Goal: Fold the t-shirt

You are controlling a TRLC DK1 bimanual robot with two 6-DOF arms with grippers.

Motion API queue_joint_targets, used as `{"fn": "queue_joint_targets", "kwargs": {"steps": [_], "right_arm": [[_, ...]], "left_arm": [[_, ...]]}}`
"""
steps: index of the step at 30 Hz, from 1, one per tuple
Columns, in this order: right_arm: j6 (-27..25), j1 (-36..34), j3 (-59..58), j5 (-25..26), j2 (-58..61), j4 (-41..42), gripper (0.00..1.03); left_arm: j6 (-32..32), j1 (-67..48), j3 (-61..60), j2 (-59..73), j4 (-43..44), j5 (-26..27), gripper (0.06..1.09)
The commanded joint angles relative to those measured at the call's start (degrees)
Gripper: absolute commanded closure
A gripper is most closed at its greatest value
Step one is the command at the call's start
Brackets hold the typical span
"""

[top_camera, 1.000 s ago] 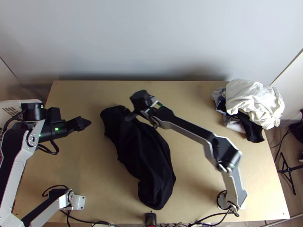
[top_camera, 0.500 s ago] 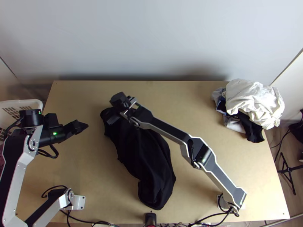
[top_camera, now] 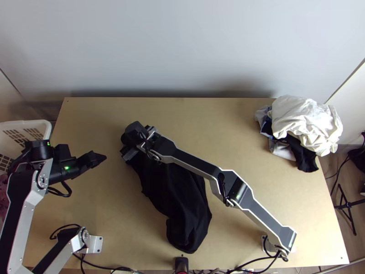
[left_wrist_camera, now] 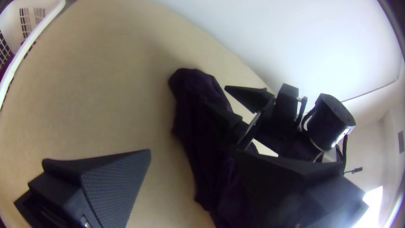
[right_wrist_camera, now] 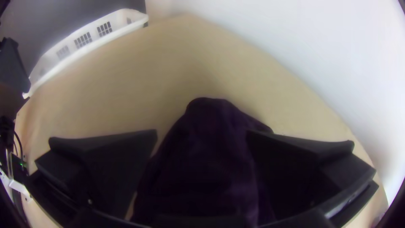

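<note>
The black t-shirt [top_camera: 175,196] lies bunched in a long strip on the table, slanting from upper left to the near edge. Over its upper-left end is my right gripper [top_camera: 127,153]; in the right wrist view the right gripper [right_wrist_camera: 202,135] is open, with the dark cloth [right_wrist_camera: 211,160] between and below its fingers. My left gripper [top_camera: 104,157] hangs left of the shirt, apart from it. In the left wrist view the left gripper [left_wrist_camera: 192,154] stands open, the shirt [left_wrist_camera: 196,105] beyond it.
A pile of white, grey and black clothes [top_camera: 305,123] sits at the table's right back. A white basket [top_camera: 27,128] stands at the left edge. The right arm stretches across the middle of the table [top_camera: 219,123]. Cables run along the near edge.
The right gripper has moved left across the shirt and to its upper-left end. My left arm has shifted slightly toward the near side. The shirt lies as before.
</note>
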Motion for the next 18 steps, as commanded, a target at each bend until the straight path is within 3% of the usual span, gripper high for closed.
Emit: {"fn": "queue_joint_targets", "kwargs": {"steps": [1,5,8,12,13,14,18], "right_arm": [[0.18,0.34,0.35,-0.49,1.28,-0.84,0.07],[0.09,0.43,0.35,-1.55,1.54,-2.42,0.12],[0.01,0.78,0.26,-1.55,1.54,-3.39,0.25],[-1.84,1.57,0.17,-1.55,0.75,-5.06,0.6],[-2.54,1.75,-0.09,-1.55,0.31,-5.06,0.76],[-3.77,2.01,-0.09,-1.55,-0.04,-4.97,1.0],[-4.57,2.19,-1.32,-1.46,-2.32,-7.08,1.0]], "left_arm": [[-0.6,0.29,-2.49,-1.42,0.74,0.26,0.12],[-0.6,1.17,-3.45,-1.85,1.09,0.61,0.12],[-0.51,2.66,-3.54,-1.77,1.36,1.49,0.12],[-0.07,4.77,-3.45,-1.85,1.71,2.45,0.12],[0.11,5.39,-3.45,-1.85,1.71,2.89,0.12],[0.2,5.65,-3.54,-1.85,1.62,3.07,0.12],[0.2,6.0,-3.81,-2.29,1.62,3.16,0.12]]}}
